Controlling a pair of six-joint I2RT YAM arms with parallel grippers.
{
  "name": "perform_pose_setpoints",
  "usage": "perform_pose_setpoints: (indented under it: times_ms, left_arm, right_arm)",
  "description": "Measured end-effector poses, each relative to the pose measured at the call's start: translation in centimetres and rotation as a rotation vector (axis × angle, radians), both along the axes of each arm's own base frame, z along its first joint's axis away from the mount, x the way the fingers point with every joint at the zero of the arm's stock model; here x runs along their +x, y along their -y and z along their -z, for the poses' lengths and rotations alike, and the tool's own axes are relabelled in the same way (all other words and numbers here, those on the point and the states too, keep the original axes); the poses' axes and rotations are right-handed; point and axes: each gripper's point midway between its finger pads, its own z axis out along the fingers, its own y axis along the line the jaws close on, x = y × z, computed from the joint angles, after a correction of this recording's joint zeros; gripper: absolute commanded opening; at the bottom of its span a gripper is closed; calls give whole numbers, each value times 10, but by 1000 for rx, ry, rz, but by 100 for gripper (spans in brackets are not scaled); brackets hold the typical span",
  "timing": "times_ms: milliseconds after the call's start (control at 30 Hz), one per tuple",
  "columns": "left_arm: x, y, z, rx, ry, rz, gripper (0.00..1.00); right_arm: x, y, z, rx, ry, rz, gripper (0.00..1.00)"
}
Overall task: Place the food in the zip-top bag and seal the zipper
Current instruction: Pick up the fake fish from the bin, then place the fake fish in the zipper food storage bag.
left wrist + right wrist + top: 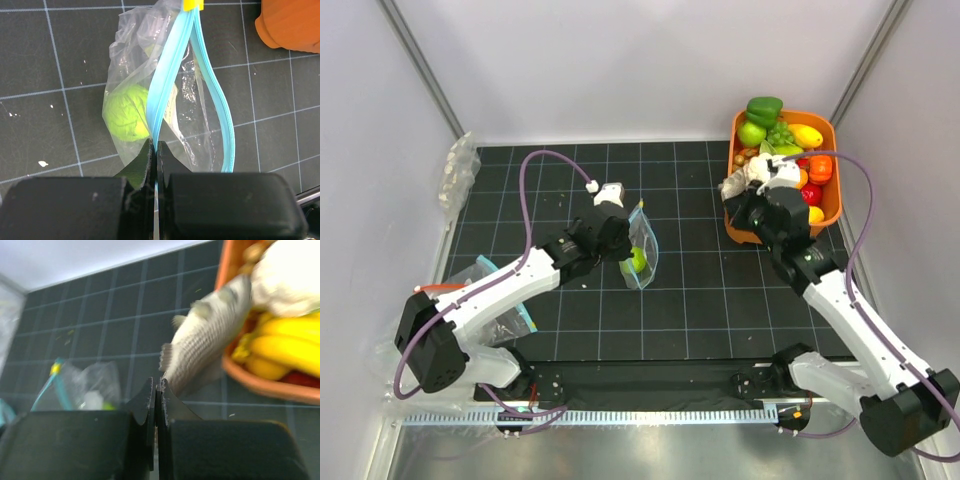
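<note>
The zip-top bag (pixel 644 243) stands mid-table with the round lime-green fruit (pixel 638 260) inside it. In the left wrist view the bag (pixel 197 120) has its mouth open. The teal zipper (pixel 162 85) splits into two strips, with a yellow slider (pixel 193 4) at the far end. The lime-green fruit (pixel 125 112) shows through the plastic. My left gripper (pixel 154 145) (pixel 622 250) is shut on the left strip of the zipper. My right gripper (pixel 160 380) (pixel 740 202) is shut at the tail of a grey toy fish (pixel 210 330) by the basket. An oval yellow fruit (pixel 807 134) lies in the basket.
The orange basket (pixel 828 200) at the back right holds a green pepper (pixel 763 108), grapes and other toy food; its rim shows in the right wrist view (pixel 265 382). A clear bag with whitish pieces (pixel 457 175) and another clear bag (pixel 485 275) lie at the left.
</note>
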Motion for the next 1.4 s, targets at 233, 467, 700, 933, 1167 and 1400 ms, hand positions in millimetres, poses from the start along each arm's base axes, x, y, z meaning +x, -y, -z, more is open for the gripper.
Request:
perform_pose_setpoints:
  times_ms: [233, 467, 700, 933, 1167, 1400]
  left_arm:
    - [0, 0, 0, 1, -1, 0, 0]
    - [0, 0, 0, 0, 0, 1, 0]
    - [0, 0, -2, -4, 4, 1, 0]
    - [0, -1, -2, -9, -2, 4, 0]
    - [0, 1, -1, -16, -9, 12, 0]
    - [-1, 1, -1, -19, -13, 18, 0]
  right_arm:
    - [-41, -53, -13, 151, 50, -270, 1]
    - [-65, -82, -45, 228, 157, -461, 1]
    - [-83, -102, -48, 254, 185, -587, 1]
    - [-100, -107, -66, 278, 252, -667, 1]
    - [-112, -110, -78, 293, 303, -723, 1]
    - [-120, -115, -76, 300, 304, -776, 1]
